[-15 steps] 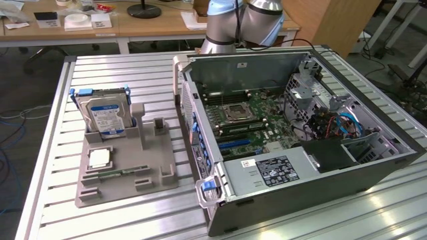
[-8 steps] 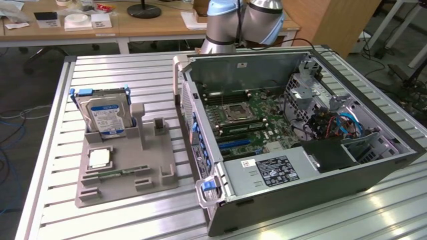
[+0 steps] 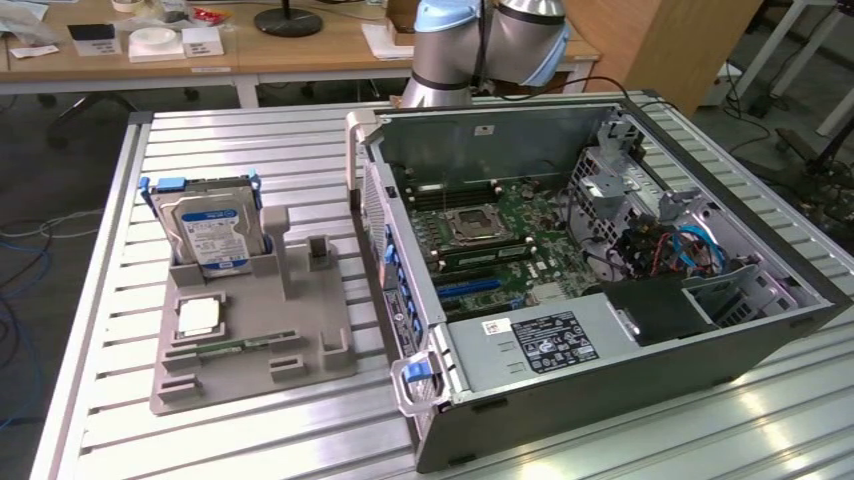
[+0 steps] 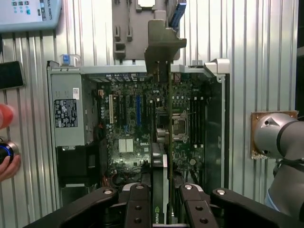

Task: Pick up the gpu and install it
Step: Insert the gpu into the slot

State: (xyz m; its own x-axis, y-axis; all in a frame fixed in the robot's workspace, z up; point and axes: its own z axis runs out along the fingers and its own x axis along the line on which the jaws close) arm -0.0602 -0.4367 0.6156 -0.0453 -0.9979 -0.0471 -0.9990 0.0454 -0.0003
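In the wrist view the gpu (image 4: 169, 118) is seen edge-on as a thin dark card, with its silver end bracket (image 4: 164, 42) at the far end. My gripper (image 4: 164, 204) is shut on the card, one black finger (image 4: 137, 209) on each side. The card hangs above the open computer case (image 4: 213, 142), over the motherboard (image 4: 128, 123) between the blue expansion slot (image 4: 138, 107) and the processor socket (image 4: 180, 127). It is apart from the board. In the exterior view the case (image 3: 641, 370) lies on its side with the motherboard (image 3: 494, 240) facing up.
A grey parts holder (image 3: 254, 330) beside the case carries the silver hard drive (image 3: 207, 225), a processor (image 3: 200, 318) and a green memory stick (image 3: 234, 348). The power supply (image 3: 547, 340) fills one corner of the case. A person's hand (image 4: 7, 142) is beside the case.
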